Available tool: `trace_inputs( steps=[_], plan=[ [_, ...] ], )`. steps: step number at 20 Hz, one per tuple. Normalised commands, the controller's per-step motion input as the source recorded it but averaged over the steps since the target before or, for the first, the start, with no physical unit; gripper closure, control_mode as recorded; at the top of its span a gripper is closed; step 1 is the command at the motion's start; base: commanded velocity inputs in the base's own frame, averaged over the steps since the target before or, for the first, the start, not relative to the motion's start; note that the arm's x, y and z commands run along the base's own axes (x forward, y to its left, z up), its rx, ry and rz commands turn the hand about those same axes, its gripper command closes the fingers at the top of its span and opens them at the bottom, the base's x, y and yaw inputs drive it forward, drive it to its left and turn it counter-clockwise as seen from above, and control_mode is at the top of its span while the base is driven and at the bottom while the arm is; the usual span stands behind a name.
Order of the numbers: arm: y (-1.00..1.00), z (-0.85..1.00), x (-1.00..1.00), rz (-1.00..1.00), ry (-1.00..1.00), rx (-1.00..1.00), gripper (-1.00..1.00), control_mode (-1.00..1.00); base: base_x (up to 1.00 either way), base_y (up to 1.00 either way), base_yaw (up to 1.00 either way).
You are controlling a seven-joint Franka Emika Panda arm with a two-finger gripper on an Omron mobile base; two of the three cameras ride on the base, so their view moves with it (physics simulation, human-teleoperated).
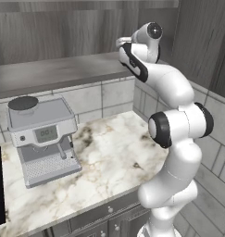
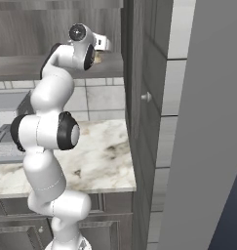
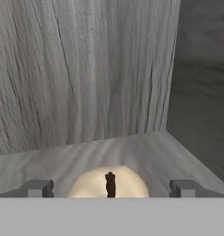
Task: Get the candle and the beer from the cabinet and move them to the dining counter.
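Grey-brown wood grain lines the inside of the cabinet [image 3: 85,69]: a back wall streaked with pale grain, a darker side wall to the right, and a shelf floor running toward the hand camera. On that floor, in the hand view, sits the candle [image 3: 109,182], a cream-beige rounded lump with a short dark wick standing up from its top. It lies right between the two dark fingertips [image 3: 39,188] of the gripper [image 3: 111,189], which stand spread wide, one on either side of the wax with a clear gap to each; they do not touch it as far as the picture shows.

From the left base view the white arm [image 1: 178,134] rises from the lower right and bends up and back, its hand reaching onto the cabinet's open shelf [image 1: 53,71] above the tiled wall. Below lies a marble worktop [image 1: 109,152] veined grey-brown, with a steel coffee machine [image 1: 42,139] standing on it near the wall. Grey drawer fronts [image 1: 104,215] with small knobs run under the worktop's edge.

In the right base view the arm's wrist sits at shelf height, and a small pale patch just beside the hand may be the candle, though it is too small to be sure. A tall dark panel with a round knob [image 2: 146,97] stands to the right of the worktop.
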Motion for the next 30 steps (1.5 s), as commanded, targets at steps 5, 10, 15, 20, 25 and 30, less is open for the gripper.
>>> trace_inputs(
  steps=[5,10,15,20,25,30],
  plan=[
    [0.0,0.0,0.0,0.0,0.0,0.0,-1.0,-1.0,0.0,0.0,0.0],
    [0.0,0.0,0.0,0.0,0.0,0.0,-1.0,-1.0,0.0,0.0,0.0],
    [0.0,0.0,0.0,0.0,0.0,0.0,1.0,-1.0,0.0,0.0,0.0],
    [0.0,0.0,0.0,0.0,0.0,0.0,1.0,-1.0,0.0,0.0,0.0],
    [0.0,0.0,0.0,0.0,0.0,0.0,1.0,-1.0,0.0,0.0,0.0],
    [0.0,0.0,0.0,0.0,0.0,0.0,1.0,-1.0,0.0,0.0,0.0]
  ],
)
